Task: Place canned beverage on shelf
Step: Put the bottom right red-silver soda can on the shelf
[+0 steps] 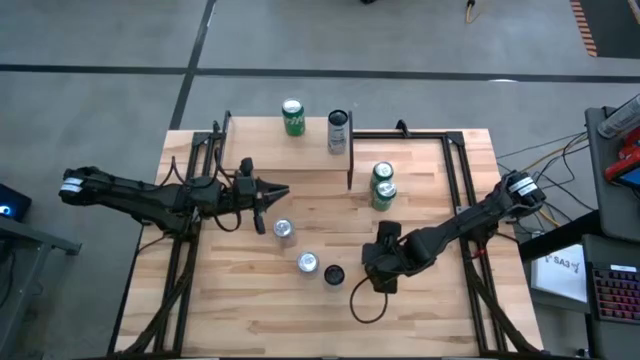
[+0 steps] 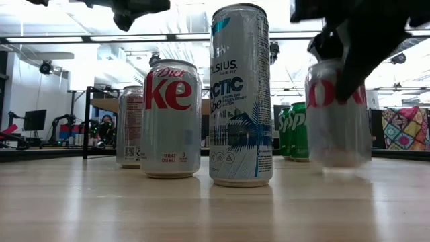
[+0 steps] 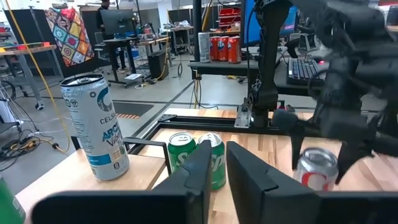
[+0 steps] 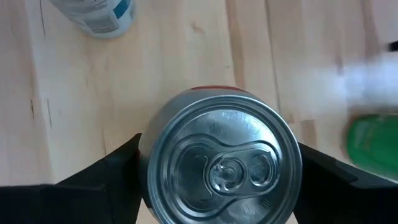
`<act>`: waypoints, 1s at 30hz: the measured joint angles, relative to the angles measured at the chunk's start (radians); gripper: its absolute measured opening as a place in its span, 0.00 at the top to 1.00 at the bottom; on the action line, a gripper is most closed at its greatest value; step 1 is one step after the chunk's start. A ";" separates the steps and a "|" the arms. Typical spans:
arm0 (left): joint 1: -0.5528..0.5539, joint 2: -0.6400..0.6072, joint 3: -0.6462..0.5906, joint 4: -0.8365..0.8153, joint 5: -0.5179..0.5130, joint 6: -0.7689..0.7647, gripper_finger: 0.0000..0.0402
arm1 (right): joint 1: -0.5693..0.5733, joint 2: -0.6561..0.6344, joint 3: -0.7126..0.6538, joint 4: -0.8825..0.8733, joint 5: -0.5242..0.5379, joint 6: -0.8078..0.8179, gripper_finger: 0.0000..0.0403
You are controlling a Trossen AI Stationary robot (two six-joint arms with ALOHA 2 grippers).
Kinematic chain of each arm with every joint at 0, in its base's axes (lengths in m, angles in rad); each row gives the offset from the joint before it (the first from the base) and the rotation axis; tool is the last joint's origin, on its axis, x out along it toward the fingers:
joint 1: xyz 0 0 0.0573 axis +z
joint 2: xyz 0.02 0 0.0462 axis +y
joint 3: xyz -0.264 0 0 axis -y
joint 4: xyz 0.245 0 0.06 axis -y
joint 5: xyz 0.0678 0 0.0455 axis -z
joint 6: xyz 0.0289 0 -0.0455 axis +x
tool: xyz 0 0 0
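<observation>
Seven cans stand on light-wood tabletop [image 1: 250, 300], one more in the right gripper — concrete floor [image 1: 90, 120] around

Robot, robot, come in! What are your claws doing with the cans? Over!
Right gripper straddling a silver soda can, clamped on it. Left gripper waiting mid-table, nearly shut, empty. Nothing between can and shelf.

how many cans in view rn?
8 cans: two at the back edge, two green mid-table, three front-centre, one under the right gripper.
</observation>
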 joint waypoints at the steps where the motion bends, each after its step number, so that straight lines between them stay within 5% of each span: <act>1: 0.000 0.000 0.000 0.000 0.000 0.005 0.89 | -0.002 -0.008 0.023 -0.033 0.020 0.000 0.28; 6: 0.000 0.000 0.000 0.010 0.000 0.052 0.75 | -0.018 -0.038 0.176 -0.164 0.184 -0.074 0.28; 13: 0.000 0.000 0.000 0.040 0.001 0.124 0.52 | -0.077 -0.045 0.383 -0.094 0.328 -0.365 0.28; 20: 0.000 0.020 -0.001 0.052 0.003 0.147 0.37 | -0.168 -0.042 0.410 0.154 0.271 -0.666 0.28; 30: 0.000 0.086 -0.002 0.123 0.155 0.235 0.34 | -0.289 -0.027 0.398 0.302 0.134 -0.792 0.28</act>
